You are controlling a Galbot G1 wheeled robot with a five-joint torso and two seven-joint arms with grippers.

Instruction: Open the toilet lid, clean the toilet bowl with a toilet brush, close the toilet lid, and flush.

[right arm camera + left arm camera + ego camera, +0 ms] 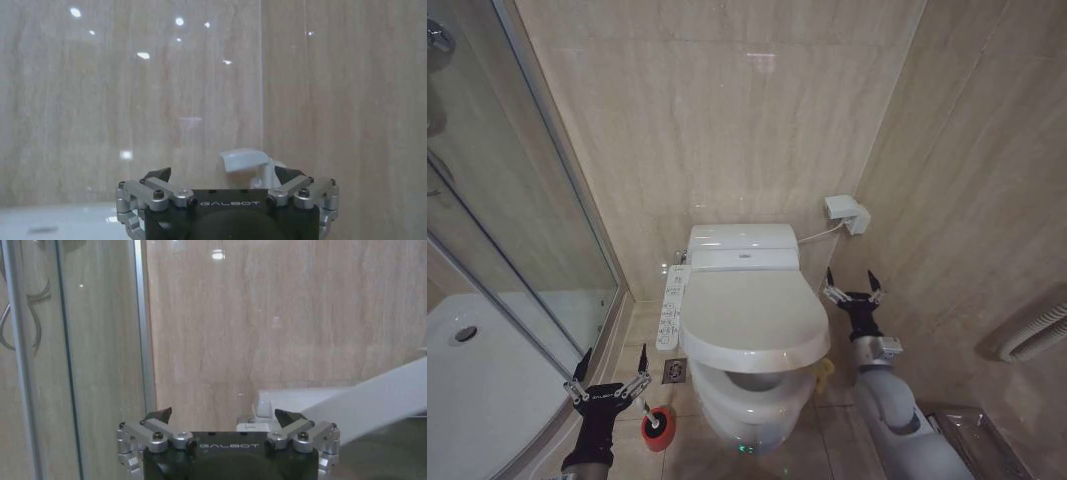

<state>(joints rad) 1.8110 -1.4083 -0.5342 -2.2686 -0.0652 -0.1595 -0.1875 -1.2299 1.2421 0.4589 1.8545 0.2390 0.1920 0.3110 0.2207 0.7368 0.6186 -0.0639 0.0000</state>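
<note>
The toilet lid point(752, 318), a large glossy white oval, is sitting partly raised over the toilet bowl point(749, 400), with a gap at its front through which the bowl's rim and a slice of the interior are showing; the toilet is standing against the back wall between the shower enclosure point(497, 300) and the side wall. The right pincer point(852, 287) is hovering released and grasping nothing just beside the lid's right edge, fingers pointing upward, apart from the plastic. The left pincer point(610, 375) is likewise hanging released and empty, low at the toilet's left, near the toilet brush point(659, 422), whose dark head is resting in its red holder cup point(657, 430) on the floor. Judged risks: the lid is smooth and curved, so a pincer catching it only at the thin rim is likely to slip, and the lid would drop back onto the seat; the right arm is working close to the side wall and the wall box point(846, 213) with its cable, leaving little room to swing; the left arm, reaching down, could tip the light holder cup before gripping the brush.
</note>
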